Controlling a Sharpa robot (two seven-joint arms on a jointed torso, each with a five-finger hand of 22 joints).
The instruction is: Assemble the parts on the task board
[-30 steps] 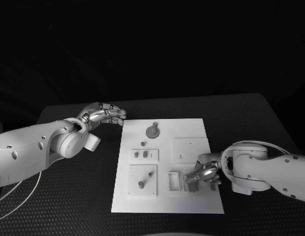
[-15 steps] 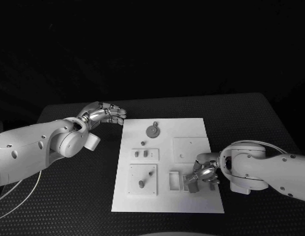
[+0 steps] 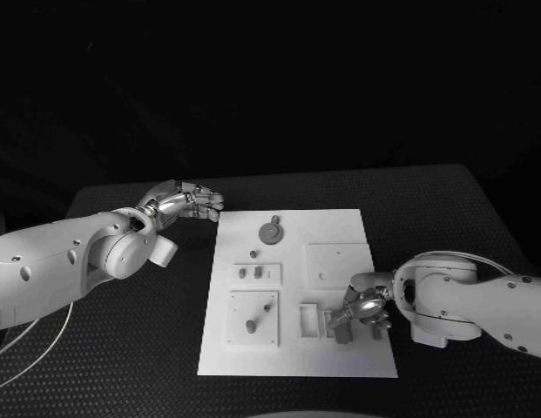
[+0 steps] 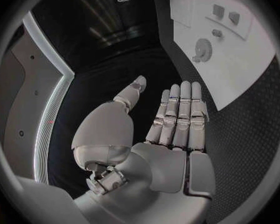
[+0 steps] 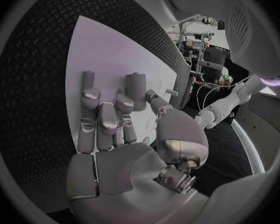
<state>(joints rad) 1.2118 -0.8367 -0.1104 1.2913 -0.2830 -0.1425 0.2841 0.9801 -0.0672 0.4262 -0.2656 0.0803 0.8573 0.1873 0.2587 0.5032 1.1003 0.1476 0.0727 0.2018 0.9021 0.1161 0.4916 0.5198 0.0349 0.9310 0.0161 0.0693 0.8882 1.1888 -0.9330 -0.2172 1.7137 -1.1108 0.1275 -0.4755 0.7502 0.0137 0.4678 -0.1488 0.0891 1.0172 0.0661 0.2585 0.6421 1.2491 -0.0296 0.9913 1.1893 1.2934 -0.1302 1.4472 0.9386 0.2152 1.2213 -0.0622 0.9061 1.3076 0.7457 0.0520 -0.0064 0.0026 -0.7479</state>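
The white task board (image 3: pixel 346 357) lies in the middle of the table. On it are a round grey part (image 3: pixel 270 232), a small peg (image 3: pixel 253 254), a plate with two pegs (image 3: pixel 256 274), a square plate with a lever (image 3: pixel 253 318), a plain square plate (image 3: pixel 338 264) and a small box-shaped part (image 3: pixel 310 319). My right hand (image 3: pixel 361 309) is low over the board's near right area, just right of that box, its fingertips (image 5: pixel 90 92) above the board (image 5: pixel 109 45). Whether it pinches anything is hidden. My left hand (image 3: pixel 185 202) hovers off the board's far left corner, its fingers (image 4: pixel 180 112) straight and empty.
Black textured table (image 3: pixel 119 348) surrounds the board. In the left wrist view the board (image 4: pixel 246 69) lies ahead of the fingers with the round part (image 4: pixel 204 49) on it. A cable (image 3: pixel 19 357) runs along the table's near left.
My right hand has shifted very slightly over the board's near right area. The left hand and the parts have stayed where they were.
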